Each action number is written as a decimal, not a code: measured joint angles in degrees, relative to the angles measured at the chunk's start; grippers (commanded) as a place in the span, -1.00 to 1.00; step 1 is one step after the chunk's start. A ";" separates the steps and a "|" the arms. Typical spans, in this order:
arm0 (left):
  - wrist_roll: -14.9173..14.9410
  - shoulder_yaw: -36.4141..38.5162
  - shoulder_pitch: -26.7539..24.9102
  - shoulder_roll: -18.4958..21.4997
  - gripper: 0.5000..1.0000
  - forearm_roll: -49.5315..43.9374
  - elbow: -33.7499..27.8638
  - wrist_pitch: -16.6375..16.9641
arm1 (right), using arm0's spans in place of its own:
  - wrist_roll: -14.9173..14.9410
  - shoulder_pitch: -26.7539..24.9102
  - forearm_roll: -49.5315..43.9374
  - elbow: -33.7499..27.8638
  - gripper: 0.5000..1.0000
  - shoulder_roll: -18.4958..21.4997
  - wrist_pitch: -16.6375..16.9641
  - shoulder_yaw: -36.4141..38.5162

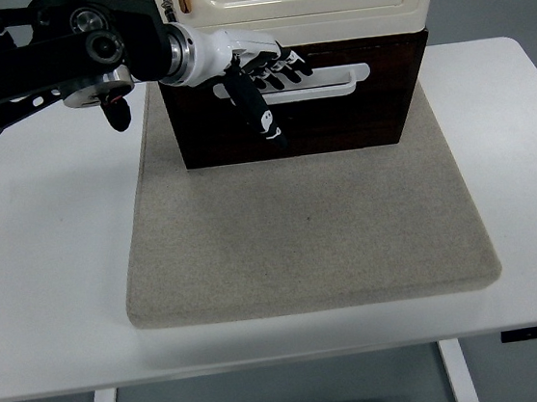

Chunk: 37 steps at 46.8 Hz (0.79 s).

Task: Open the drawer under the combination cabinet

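The combination cabinet has a cream upper part (304, 3) and, below it, a dark brown drawer (356, 113) with a long white handle (337, 77). It stands at the back of a grey felt mat (305, 226). The drawer front sits flush under the cabinet. My left hand (269, 75), white with black fingers, reaches in from the left. Its fingers (283, 68) are curled over the left part of the handle, and its thumb (261, 115) points down across the drawer front. The right arm is out of view.
The mat lies on the white table (40, 237), with its wide front part open toward the near edge. My black left forearm (57, 50) crosses the back left corner of the table.
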 measured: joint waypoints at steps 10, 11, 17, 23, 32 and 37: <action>0.00 0.02 0.10 -0.64 1.00 0.01 0.66 0.00 | 0.00 0.01 0.00 0.00 0.70 0.00 0.00 0.00; 0.00 0.06 0.11 -0.88 1.00 0.00 0.66 0.00 | 0.00 0.01 0.00 0.00 0.70 0.00 0.00 0.00; 0.00 0.50 0.08 -1.85 1.00 0.03 0.75 0.01 | 0.00 0.00 0.00 0.00 0.70 0.00 0.00 0.00; 0.00 0.57 0.05 -1.93 1.00 0.01 1.02 0.00 | 0.00 0.00 0.00 0.00 0.70 0.00 0.00 0.00; 0.00 0.57 -0.07 -1.97 1.00 0.01 1.95 0.00 | 0.00 0.00 0.00 0.00 0.70 0.00 0.00 0.00; 0.00 0.59 -0.07 -2.02 1.00 0.01 1.96 0.00 | 0.00 0.00 0.00 0.01 0.70 0.00 0.00 0.00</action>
